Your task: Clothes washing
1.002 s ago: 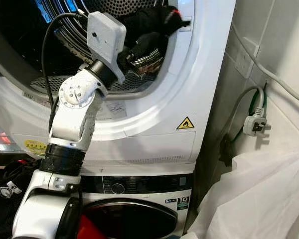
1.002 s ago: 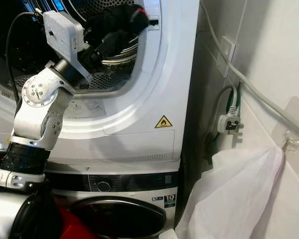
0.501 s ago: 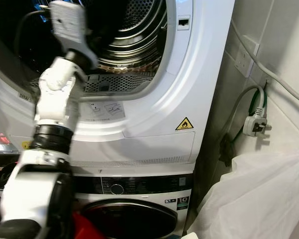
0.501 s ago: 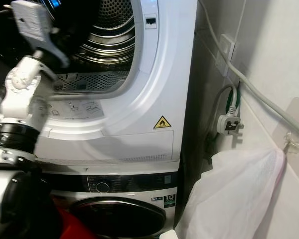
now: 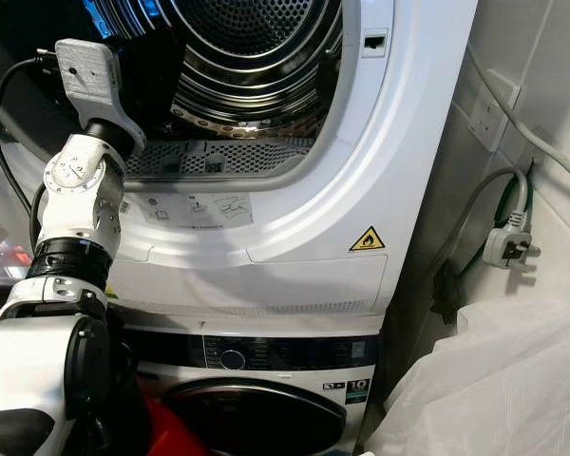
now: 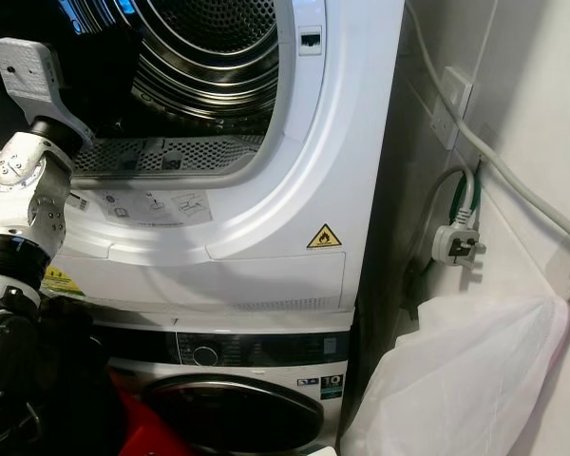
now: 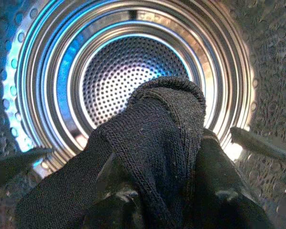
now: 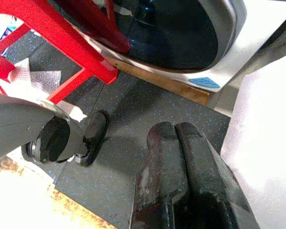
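Left gripper (image 7: 152,200) clamps a black knitted garment (image 7: 152,143) before the perforated steel dryer drum (image 7: 128,71); right gripper (image 8: 181,143) fingers closed, empty.

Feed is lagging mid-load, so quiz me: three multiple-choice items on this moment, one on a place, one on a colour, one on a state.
1. Where does the left gripper reach?
A. into the upper dryer drum
B. into the lower washer
C. toward the wall plug

2. What colour is the knit garment it carries?
A. white
B. black
C. red

3. How are the right gripper's fingers?
A. spread wide
B. shut on a sock
C. shut, holding nothing

Answers: 1 A, the left wrist view looks straight into the perforated dryer drum. 2 B, the cloth between the fingers is black. 3 C, the two fingers press together above the dark floor mat.
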